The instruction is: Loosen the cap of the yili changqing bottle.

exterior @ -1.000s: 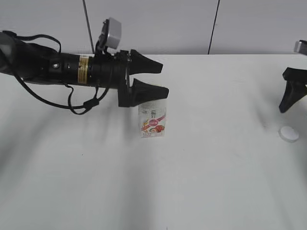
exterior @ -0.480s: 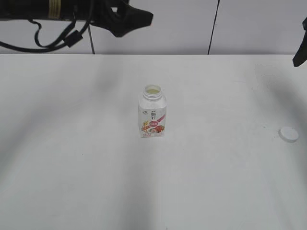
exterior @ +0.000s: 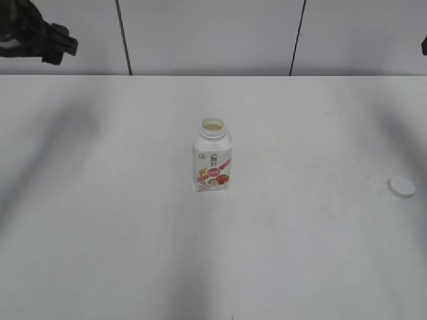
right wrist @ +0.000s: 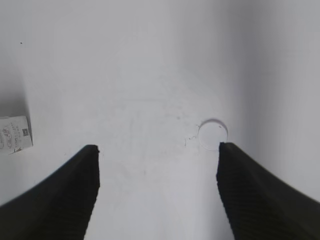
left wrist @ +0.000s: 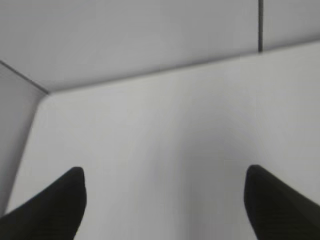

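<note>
The yili changqing bottle (exterior: 212,158) stands upright at the middle of the white table, its wide neck open with no cap on it. Its lower corner shows at the left edge of the right wrist view (right wrist: 15,134). The white cap (exterior: 401,187) lies flat on the table at the far right, apart from the bottle, and also shows in the right wrist view (right wrist: 212,135). My left gripper (left wrist: 165,187) is open and empty above bare table near the back wall. My right gripper (right wrist: 157,160) is open and empty, high above the table with the cap beyond its right finger.
The white table (exterior: 133,253) ends at a grey panelled wall (exterior: 213,33) behind. A bit of the left arm (exterior: 40,37) shows at the top left corner, and a sliver of the right arm (exterior: 424,44) at the top right edge.
The left arm has drawn back up and to the left, away from the bottle and nearly out of the exterior view. The right arm has risen out at the top right. The bottle and cap have not moved.
</note>
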### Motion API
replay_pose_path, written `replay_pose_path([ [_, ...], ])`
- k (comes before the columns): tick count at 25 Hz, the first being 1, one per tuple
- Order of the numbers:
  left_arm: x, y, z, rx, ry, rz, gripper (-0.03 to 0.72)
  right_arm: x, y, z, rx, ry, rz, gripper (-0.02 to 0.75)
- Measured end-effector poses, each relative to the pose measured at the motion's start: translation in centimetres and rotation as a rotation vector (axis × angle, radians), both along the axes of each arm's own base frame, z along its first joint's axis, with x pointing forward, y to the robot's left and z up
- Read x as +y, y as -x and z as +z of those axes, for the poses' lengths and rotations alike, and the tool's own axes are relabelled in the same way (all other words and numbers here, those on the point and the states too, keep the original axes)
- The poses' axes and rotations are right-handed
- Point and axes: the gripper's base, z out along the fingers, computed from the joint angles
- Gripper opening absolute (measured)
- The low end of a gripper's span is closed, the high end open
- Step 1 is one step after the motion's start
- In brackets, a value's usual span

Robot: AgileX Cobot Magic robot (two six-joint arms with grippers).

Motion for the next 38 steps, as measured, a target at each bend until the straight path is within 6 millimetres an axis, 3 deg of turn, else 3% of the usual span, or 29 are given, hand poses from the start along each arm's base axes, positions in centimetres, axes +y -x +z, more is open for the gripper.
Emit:
replay_pose_path([
  [2, -0.8, 1.0, -0.2, 0.094, 0.089, -0.004, 0.586, 0.0, 0.3, 0.6, -0.016, 0.004, 0.0, 0.574],
  [5, -1.9, 3.0, 2.2, 0.17, 0.254, 0.012, 0.586, -0.1, 0.8, 1.3, -0.034, 0.03, 0.0, 0.574],
  [7, -1.8, 4.6, 4.1, 0.226, 0.319, 0.054, 0.584, -0.2, 1.4, 1.9, -0.047, 0.059, 0.0, 0.574],
  [10, -1.0, 7.1, 5.4, 0.363, 0.329, 0.133, 0.571, -0.3, 3.3, 2.7, -0.058, 0.098, -0.001, 0.574],
  [14, -0.4, 9.4, 6.4, 0.468, 0.315, 0.166, 0.528, 0.2, 7.3, 3.4, -0.069, 0.106, -0.001, 0.574],
  [18, 0.1, 12.1, 8.7, 0.413, 0.343, 0.124, 0.465, 0.9, 12.3, 2.8, -0.061, 0.105, -0.001, 0.574],
  [21, 1.0, 15.3, 9.6, 0.377, 0.352, 0.111, 0.429, 1.4, 16.2, 2.5, -0.081, 0.108, -0.002, 0.574],
  [30, 4.2, 27.3, 10.0, 0.202, 0.397, 0.06, 0.415, 2.7, 26.5, 2.7, -0.289, 0.145, -0.014, 0.574],
  [38, 6.0, 34.8, 8.0, 0.044, 0.425, -0.021, 0.347, 3.6, 32.8, 1.8, -0.485, 0.173, -0.026, 0.574],
])
